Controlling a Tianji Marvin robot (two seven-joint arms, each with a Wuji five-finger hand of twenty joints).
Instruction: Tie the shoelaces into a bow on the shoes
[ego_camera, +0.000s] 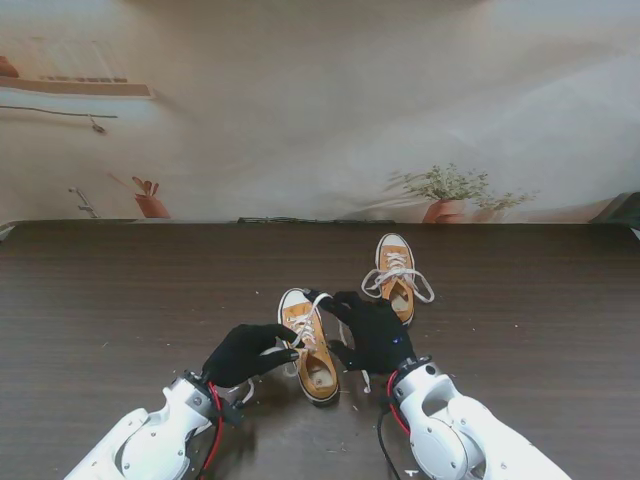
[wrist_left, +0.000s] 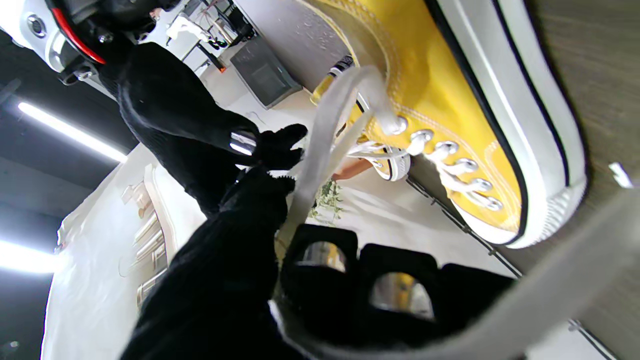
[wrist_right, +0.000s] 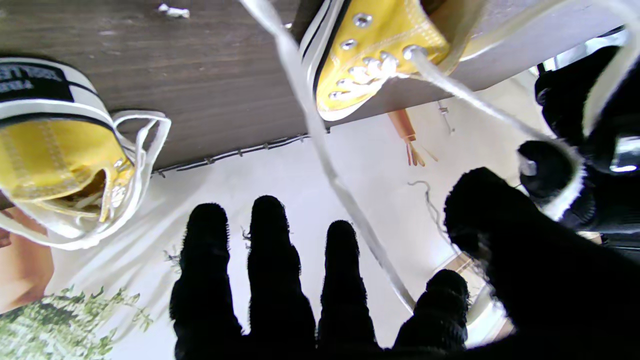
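On the dark wooden worktop (ego_camera: 120, 300), seen from the stand, two yellow canvas sneakers with white rubber soles stand apart. The near sneaker (ego_camera: 310, 345) lies between both black-gloved hands; the far sneaker (ego_camera: 396, 272) is beyond it to the right, its white laces tied in a bow, with a loop on each side. The left hand (ego_camera: 245, 352) reaches to the near sneaker from the left, and the right hand (ego_camera: 372, 332) covers its right side.

From the left wrist, the left hand's fingers (wrist_left: 240, 235) are closed on a flat white shoelace (wrist_left: 325, 145) that runs from the top eyelets of the near sneaker (wrist_left: 450, 90). Another strand crosses close to the camera, blurred.

From the right wrist, the right hand (wrist_right: 350, 280) has three fingers straight and apart, while a lace strand (wrist_right: 320, 150) passes between the index finger and thumb. I cannot tell if it is really gripped.

I judge the task is under way: a lace loop stands up from the near sneaker at the right hand's fingers, and its bow is not yet finished.
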